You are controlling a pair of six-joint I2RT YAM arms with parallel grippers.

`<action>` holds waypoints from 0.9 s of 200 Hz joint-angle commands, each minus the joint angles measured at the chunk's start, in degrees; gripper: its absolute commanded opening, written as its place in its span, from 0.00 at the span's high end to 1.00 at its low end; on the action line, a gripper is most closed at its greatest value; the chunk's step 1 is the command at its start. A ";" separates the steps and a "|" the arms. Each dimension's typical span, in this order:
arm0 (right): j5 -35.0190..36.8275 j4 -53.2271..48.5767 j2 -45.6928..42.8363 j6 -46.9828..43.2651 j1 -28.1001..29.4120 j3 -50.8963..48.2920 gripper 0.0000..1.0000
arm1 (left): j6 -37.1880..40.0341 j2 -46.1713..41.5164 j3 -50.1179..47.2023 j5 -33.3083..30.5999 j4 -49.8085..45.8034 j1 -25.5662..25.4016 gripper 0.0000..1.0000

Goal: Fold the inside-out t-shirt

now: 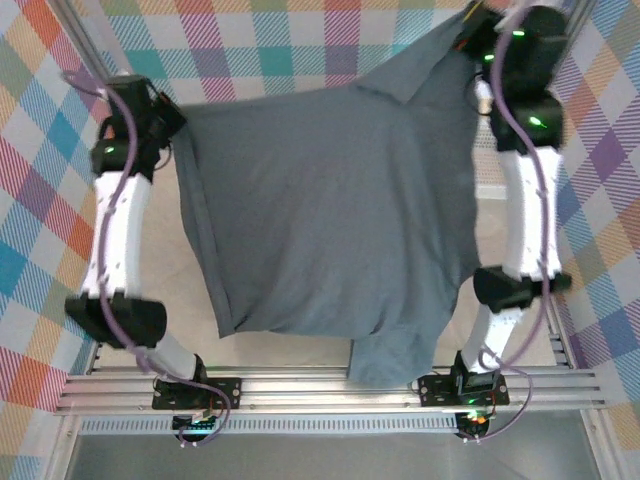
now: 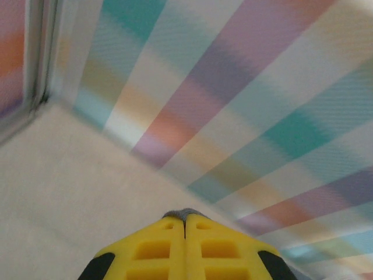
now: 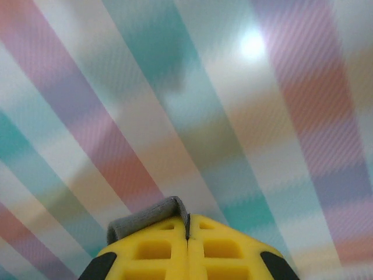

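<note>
The inside-out t-shirt [image 1: 330,220], dark slate grey, hangs spread between my two arms, and its lower end droops over the near rail. My left gripper [image 1: 178,128] holds its left corner. My right gripper [image 1: 470,45] holds the far right corner higher up. In the left wrist view the yellow fingers [image 2: 157,251] of the left gripper [image 2: 185,220] are pressed together, with a sliver of grey cloth [image 2: 184,213] at their tips. In the right wrist view the right gripper [image 3: 187,219] is shut on a folded grey hem [image 3: 145,220].
Plaid cloth walls [image 1: 300,40] stand at the back and on both sides. The beige table top [image 1: 170,300] lies under the shirt. An aluminium rail [image 1: 330,390] runs along the near edge, and a metal frame post [image 2: 38,52] stands in the far left corner.
</note>
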 commanded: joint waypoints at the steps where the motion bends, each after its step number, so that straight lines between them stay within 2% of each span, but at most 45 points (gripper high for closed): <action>1: -7.16 -5.19 6.05 -0.63 1.14 1.06 0.79 | -2.09 4.34 -0.15 2.18 4.47 1.70 0.69; 6: -8.99 -5.47 7.89 -1.29 1.29 2.21 0.60 | -1.60 6.52 1.21 2.75 3.98 1.90 0.55; 10: -9.99 -6.44 9.40 -1.66 1.45 3.86 0.48 | -1.17 7.92 2.71 3.28 3.14 2.04 0.46; 16: -10.95 -8.76 11.55 -2.38 1.74 7.13 0.39 | -0.64 10.54 5.40 4.18 1.16 2.23 0.36; 21: -11.62 -10.91 13.30 -3.20 1.83 10.07 0.35 | -0.06 12.19 7.71 4.90 -0.60 2.39 0.33; 33: -12.43 -15.17 15.10 -5.71 1.83 15.08 0.32 | 1.09 14.05 11.25 6.78 -3.34 2.50 0.29; 46: -11.90 -17.93 13.27 -8.43 1.83 14.03 0.30 | 0.65 12.67 10.65 9.10 -4.12 2.48 0.29; 69: -12.44 -23.71 6.60 -8.94 1.88 4.92 0.30 | -2.70 6.30 3.98 14.10 -5.33 1.24 0.29; 90: -18.14 -30.49 0.19 -6.03 1.84 -6.85 0.31 | -1.66 -0.90 -5.65 12.95 -7.66 -5.18 0.32; 99: -21.71 -31.12 -3.27 -4.52 2.03 -15.48 0.34 | -1.00 -2.94 -9.49 11.89 -9.62 -8.63 0.37; 110: -24.57 -28.49 -8.40 -2.47 2.80 -28.93 0.40 | -0.98 -5.03 -14.74 9.44 -12.03 -12.76 0.49; 118: -24.72 -24.77 -12.18 -1.09 3.80 -39.24 0.44 | -1.30 -6.27 -19.04 8.52 -12.94 -15.21 0.63; 126: -23.68 -20.41 -16.21 0.72 4.95 -48.85 0.51 | -2.53 -7.55 -23.95 7.19 -13.12 -17.09 0.81; 138: -22.17 -13.89 -20.75 3.73 6.24 -61.90 0.68 | -5.04 -9.06 -31.38 5.15 -12.54 -18.39 1.00; 148: -21.52 -10.42 -22.54 7.22 6.79 -69.80 0.85 | -7.61 -9.41 -36.66 2.85 -12.29 -18.25 1.00; 159: -21.06 -8.43 -22.42 10.02 7.20 -75.85 1.00 | -9.63 -8.49 -40.58 1.20 -12.03 -17.54 1.00; 180: -19.79 -4.61 -18.67 13.16 8.95 -82.04 1.00 | -11.01 -3.61 -43.66 1.42 -9.91 -15.15 1.00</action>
